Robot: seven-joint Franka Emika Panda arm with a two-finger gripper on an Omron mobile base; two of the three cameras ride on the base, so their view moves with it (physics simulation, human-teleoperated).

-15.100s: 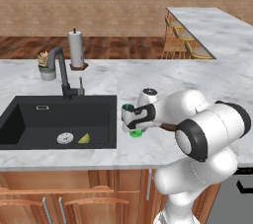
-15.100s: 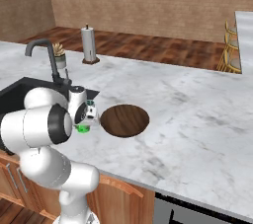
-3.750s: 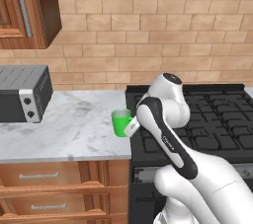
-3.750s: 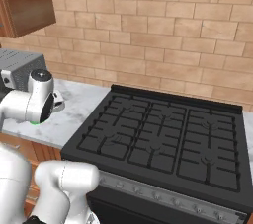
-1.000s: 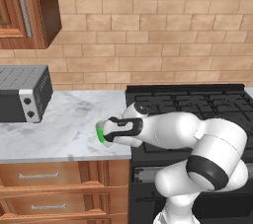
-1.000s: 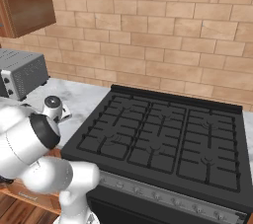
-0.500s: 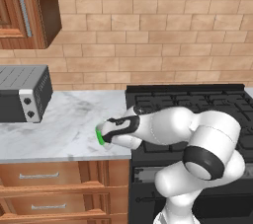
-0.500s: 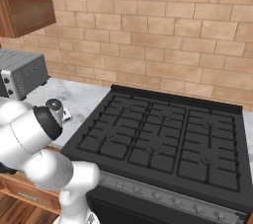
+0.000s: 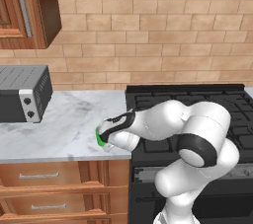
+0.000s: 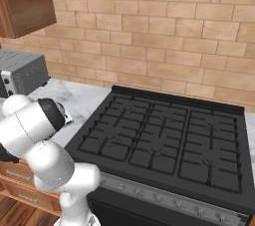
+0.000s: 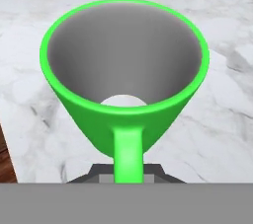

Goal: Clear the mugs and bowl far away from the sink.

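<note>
A bright green mug with a grey inside hangs low over the white marble counter, near its front edge and just left of the stove. My gripper is shut on the mug's handle. In the hand view the mug faces me with its mouth open, and its handle runs down between my gripper fingers. I cannot tell whether the mug's base touches the marble. The bowl and the sink are out of view.
A black gas stove sits right of the counter. A grey toaster oven stands at the counter's left end. A wooden wall cabinet hangs above it. Wooden drawers run below the counter.
The hand has sunk a little toward the counter with the green mug still in its grip. The base and the rest of the scene have stayed put.
</note>
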